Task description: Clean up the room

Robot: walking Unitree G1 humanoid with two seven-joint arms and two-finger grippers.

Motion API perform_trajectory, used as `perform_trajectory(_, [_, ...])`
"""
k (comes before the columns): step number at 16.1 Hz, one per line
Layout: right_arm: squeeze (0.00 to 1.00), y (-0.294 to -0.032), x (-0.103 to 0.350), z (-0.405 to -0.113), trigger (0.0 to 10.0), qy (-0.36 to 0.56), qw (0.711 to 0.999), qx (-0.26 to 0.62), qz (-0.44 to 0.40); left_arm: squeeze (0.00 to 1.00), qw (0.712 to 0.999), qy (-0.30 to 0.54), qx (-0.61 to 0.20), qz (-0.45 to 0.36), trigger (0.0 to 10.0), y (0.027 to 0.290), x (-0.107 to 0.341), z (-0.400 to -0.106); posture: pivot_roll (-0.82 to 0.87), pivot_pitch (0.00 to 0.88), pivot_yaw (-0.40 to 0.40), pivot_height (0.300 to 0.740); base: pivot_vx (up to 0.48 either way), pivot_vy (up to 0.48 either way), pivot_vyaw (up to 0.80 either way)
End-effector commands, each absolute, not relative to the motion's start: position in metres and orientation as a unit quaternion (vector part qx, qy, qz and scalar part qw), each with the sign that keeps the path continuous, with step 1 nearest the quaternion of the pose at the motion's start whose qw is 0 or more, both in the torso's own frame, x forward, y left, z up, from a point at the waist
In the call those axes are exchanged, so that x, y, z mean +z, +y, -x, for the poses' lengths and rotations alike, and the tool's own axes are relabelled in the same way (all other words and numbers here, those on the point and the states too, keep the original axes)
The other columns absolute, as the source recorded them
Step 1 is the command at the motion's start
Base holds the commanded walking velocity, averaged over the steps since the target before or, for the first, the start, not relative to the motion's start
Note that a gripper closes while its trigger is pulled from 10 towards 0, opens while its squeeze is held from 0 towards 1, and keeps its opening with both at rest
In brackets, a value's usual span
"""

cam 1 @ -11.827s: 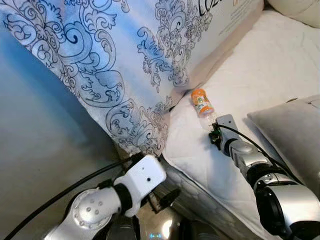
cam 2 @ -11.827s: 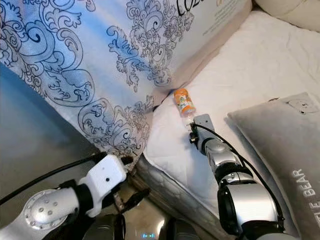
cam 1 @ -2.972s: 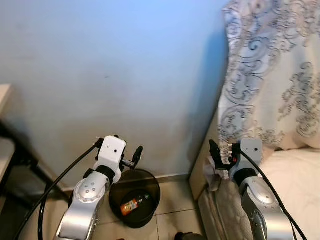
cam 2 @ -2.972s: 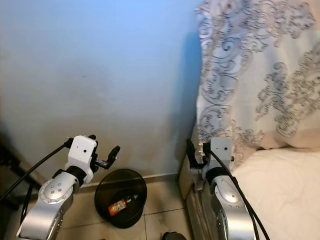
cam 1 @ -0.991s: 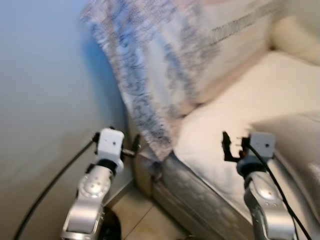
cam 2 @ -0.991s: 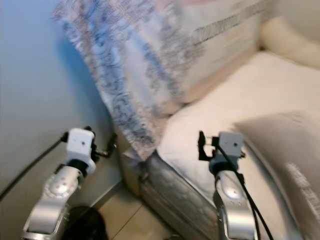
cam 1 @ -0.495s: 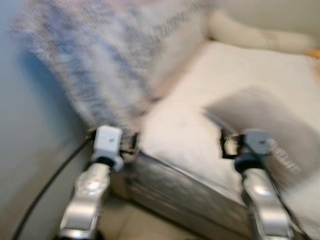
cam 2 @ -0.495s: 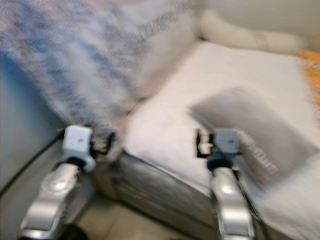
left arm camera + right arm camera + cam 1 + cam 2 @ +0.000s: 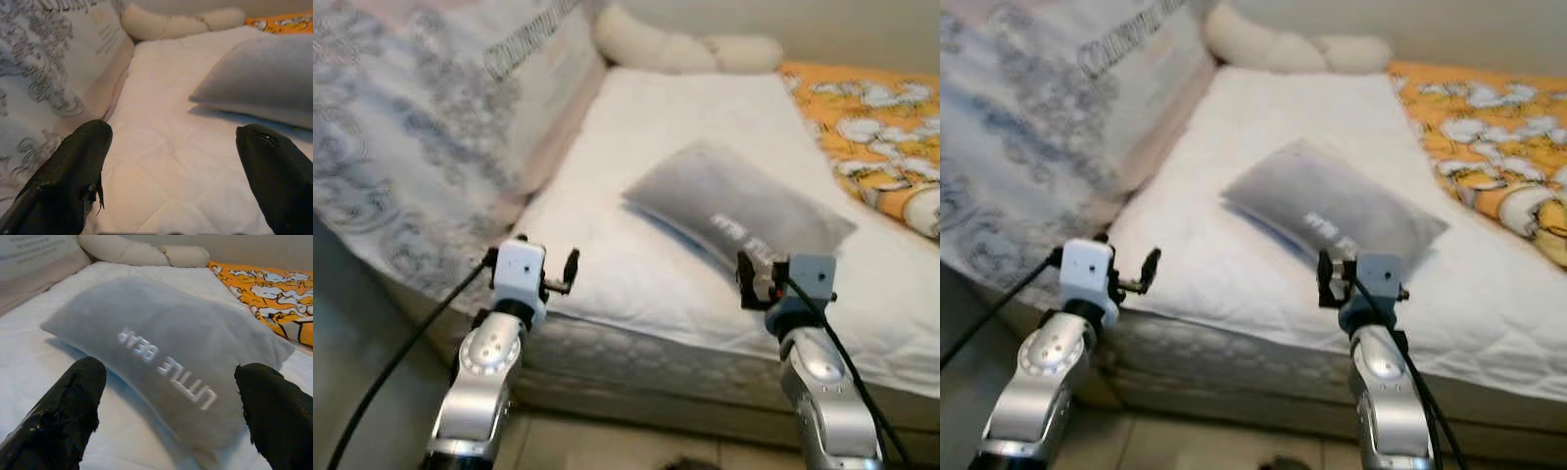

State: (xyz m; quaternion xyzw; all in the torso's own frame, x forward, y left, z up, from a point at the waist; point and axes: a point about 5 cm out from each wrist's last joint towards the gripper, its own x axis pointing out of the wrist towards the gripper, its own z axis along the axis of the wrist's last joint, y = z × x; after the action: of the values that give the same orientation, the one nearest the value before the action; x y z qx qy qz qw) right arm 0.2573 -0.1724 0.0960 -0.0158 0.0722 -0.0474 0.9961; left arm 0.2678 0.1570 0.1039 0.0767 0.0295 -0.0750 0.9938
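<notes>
You are facing the bed (image 9: 646, 176), and the thing to tidy on it is the gray pillow (image 9: 739, 206). It lies flat and askew on the white quilted mattress cover, between the big patterned cushion (image 9: 401, 127) propped along the robot's left and the orange blanket (image 9: 862, 127) with white cloud-like shapes on the right. The pillow is soft and plush, a plump rectangle with white stitched lettering on its upper face. A cream bolster (image 9: 675, 49), long and lumpy, lies across the far end of the bed.

Your right gripper (image 9: 171, 406) is raised level in front of the robot, just short of the pillow's near edge, its two black fingers (image 9: 73, 406) spread wide with nothing between them. Your left gripper (image 9: 171, 161) is held up the same way over the near left corner of the mattress, its fingers (image 9: 73, 166) also spread apart and empty, aimed along the bare white cover toward the bolster. Both silver forearms rise from below with black cables trailing back.

The mattress side below the cover is a gray quilted band.
</notes>
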Motion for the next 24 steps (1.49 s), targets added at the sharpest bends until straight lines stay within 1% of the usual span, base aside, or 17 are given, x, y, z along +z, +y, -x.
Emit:
perform_trajectory(1, [1.0, -0.176, 0.095, -0.258, 10.0, 0.079, 0.995, -0.053, 0.019, 0.0, 0.994, 0.033, -0.076, -0.071, 10.0, 0.156, 0.103, -0.27, 0.01, 0.0, 0.014, 0.74, 0.0, 0.0, -0.69])
perform_trajectory(4, [1.0, -0.176, 0.096, -0.26, 10.0, 0.075, 0.996, -0.052, 0.024, 0.0, 0.996, 0.026, -0.061, -0.058, 10.0, 0.159, 0.107, -0.274, 0.01, 0.0, 0.013, 0.74, 0.0, 0.0, -0.66])
perform_trajectory(6, [1.0, -0.176, 0.097, -0.262, 10.0, 0.068, 0.996, -0.049, 0.03, 0.0, 0.996, 0.028, -0.063, -0.059, 10.0, 0.16, 0.106, -0.275, 0.01, 0.0, 0.017, 0.74, 0.0, 0.0, 0.0])
perform_trajectory(7, [0.0, -0.175, 0.099, -0.265, 10.0, 0.063, 0.996, -0.041, 0.037, 0.0, 0.996, 0.028, -0.059, -0.06, 10.0, 0.161, 0.106, -0.276, 0.01, 0.0, 0.018, 0.74, 0.296, 0.0, 0.0])
perform_trajectory(13, [0.0, -0.178, 0.1, -0.272, 10.0, 0.071, 0.995, -0.038, 0.059, 0.0, 0.996, 0.024, -0.054, -0.062, 10.0, 0.161, 0.107, -0.283, 0.01, 0.0, 0.015, 0.74, 0.306, 0.0, 0.0])
perform_trajectory(24, [0.0, -0.173, 0.101, -0.275, 10.0, 0.069, 0.996, -0.025, 0.059, 0.0, 0.997, 0.022, -0.054, -0.056, 10.0, 0.159, 0.106, -0.286, 0.01, 0.0, 0.013, 0.74, 0.32, 0.0, 0.0])
